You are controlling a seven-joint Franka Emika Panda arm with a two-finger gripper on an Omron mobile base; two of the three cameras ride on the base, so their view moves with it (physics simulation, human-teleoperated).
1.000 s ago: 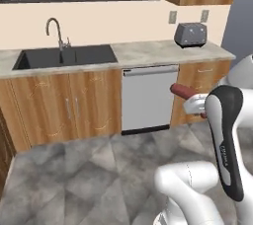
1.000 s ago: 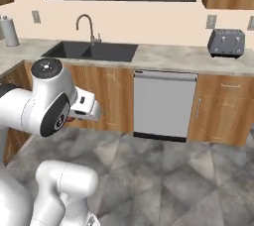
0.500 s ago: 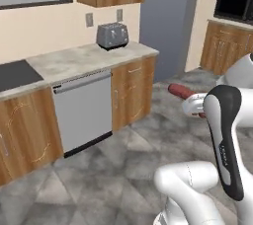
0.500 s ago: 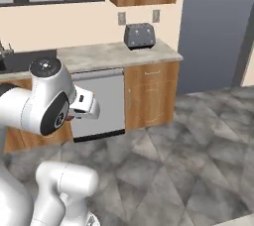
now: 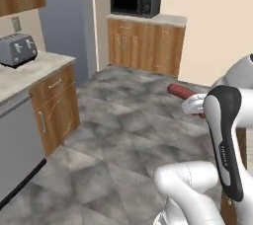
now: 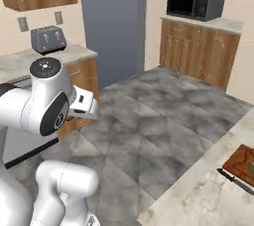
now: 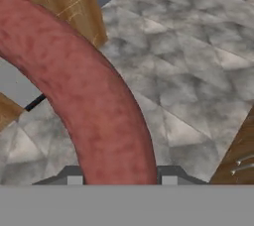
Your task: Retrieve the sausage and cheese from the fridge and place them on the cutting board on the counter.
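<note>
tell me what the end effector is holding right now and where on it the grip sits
The end effector is shut on the sausage, gripping it near one end; the rest of the link curves away ahead of the fingers.

A mottled reddish-brown sausage (image 7: 94, 101) is seen against a floor (image 5: 123, 135) of marbled grey tiles. A reddish-brown cutting board (image 6: 243, 163) is shown at lower right on the beige-grey marbled table (image 6: 198, 197), beside a black-handled knife (image 6: 235, 181). A silver-grey toaster (image 6: 48, 39), black microwave (image 6: 195, 2) and slate-grey fridge (image 6: 113, 22) are framed by streaked warm-brown cabinets (image 6: 198, 51).

Toaster (image 5: 17, 50) on side worktop; microwave (image 6: 196, 2) on far cabinets; knife (image 6: 238, 182) nr board.
</note>
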